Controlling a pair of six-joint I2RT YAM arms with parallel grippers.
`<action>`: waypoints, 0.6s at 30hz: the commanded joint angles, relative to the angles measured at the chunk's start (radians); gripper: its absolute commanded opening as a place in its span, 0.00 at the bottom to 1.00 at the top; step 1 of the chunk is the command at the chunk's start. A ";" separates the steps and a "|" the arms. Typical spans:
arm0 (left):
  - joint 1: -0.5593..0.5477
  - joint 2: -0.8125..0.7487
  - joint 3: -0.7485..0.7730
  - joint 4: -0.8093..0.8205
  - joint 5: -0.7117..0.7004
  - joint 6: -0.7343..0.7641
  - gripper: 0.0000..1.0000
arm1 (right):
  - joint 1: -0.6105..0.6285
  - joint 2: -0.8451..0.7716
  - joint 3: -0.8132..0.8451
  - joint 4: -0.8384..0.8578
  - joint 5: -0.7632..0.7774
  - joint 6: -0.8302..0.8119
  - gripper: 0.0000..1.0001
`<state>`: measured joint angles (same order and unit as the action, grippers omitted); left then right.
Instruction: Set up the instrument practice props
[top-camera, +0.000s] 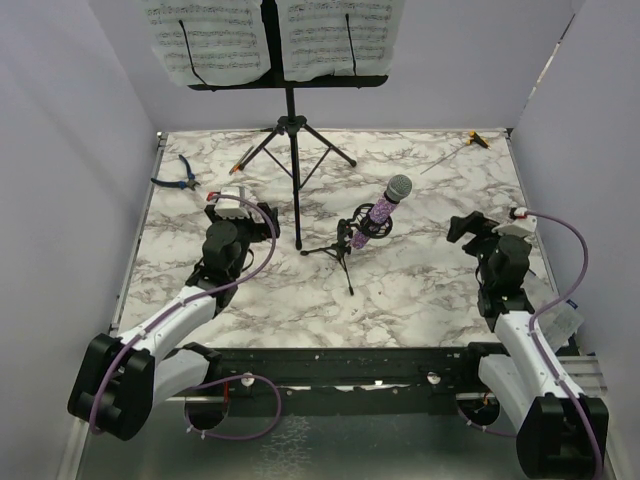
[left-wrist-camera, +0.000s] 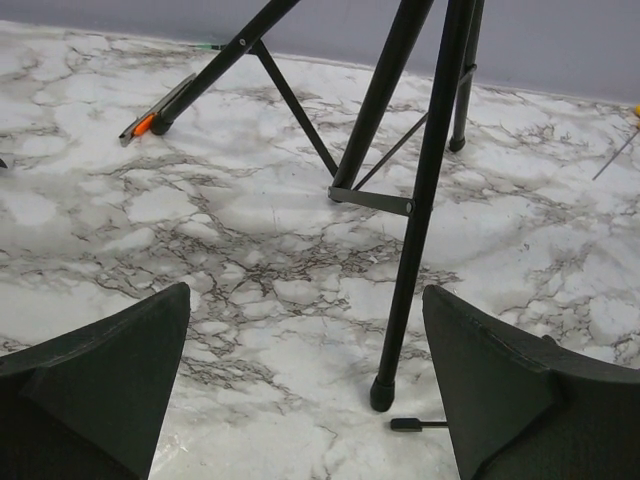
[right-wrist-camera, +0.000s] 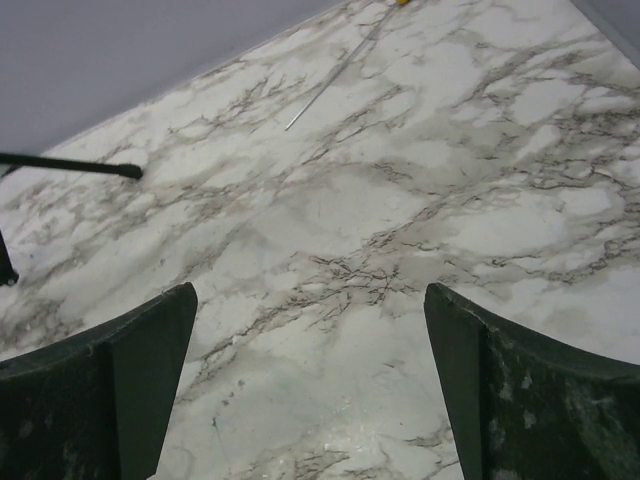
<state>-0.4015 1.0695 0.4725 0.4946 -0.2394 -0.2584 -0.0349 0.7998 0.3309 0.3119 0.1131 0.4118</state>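
The tall black tripod music stand (top-camera: 291, 120) stands at the back centre. Its desk holds two white sheet-music pages (top-camera: 205, 40), one on each side. The purple glitter microphone (top-camera: 383, 212) sits tilted in the small black tripod mic stand (top-camera: 346, 245) mid-table. My left gripper (top-camera: 238, 205) is open and empty, raised over the table left of the stand's near leg (left-wrist-camera: 405, 250). A mic stand foot (left-wrist-camera: 408, 425) lies by its right finger. My right gripper (top-camera: 468, 228) is open and empty, right of the microphone, over bare marble (right-wrist-camera: 330, 250).
Blue-handled pliers (top-camera: 176, 177) lie at the back left. An orange-tipped tool (left-wrist-camera: 150, 122) lies by the stand's left leg. A yellow-handled tool with a thin rod (top-camera: 470, 142) lies at the back right. A clear plastic box (top-camera: 565, 320) sits beside the right arm. Walls enclose the table.
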 joint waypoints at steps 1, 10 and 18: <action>0.000 0.008 -0.060 0.169 -0.065 0.052 0.99 | -0.004 -0.011 -0.032 0.108 -0.203 -0.182 1.00; 0.000 0.031 -0.141 0.303 -0.199 0.172 0.99 | -0.004 0.075 -0.217 0.550 -0.136 -0.223 1.00; 0.001 0.072 -0.174 0.325 -0.245 0.253 0.99 | -0.003 0.254 -0.242 0.700 -0.181 -0.336 1.00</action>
<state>-0.4015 1.1198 0.3305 0.7670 -0.4126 -0.0746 -0.0345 0.9894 0.0872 0.8585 -0.0444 0.1482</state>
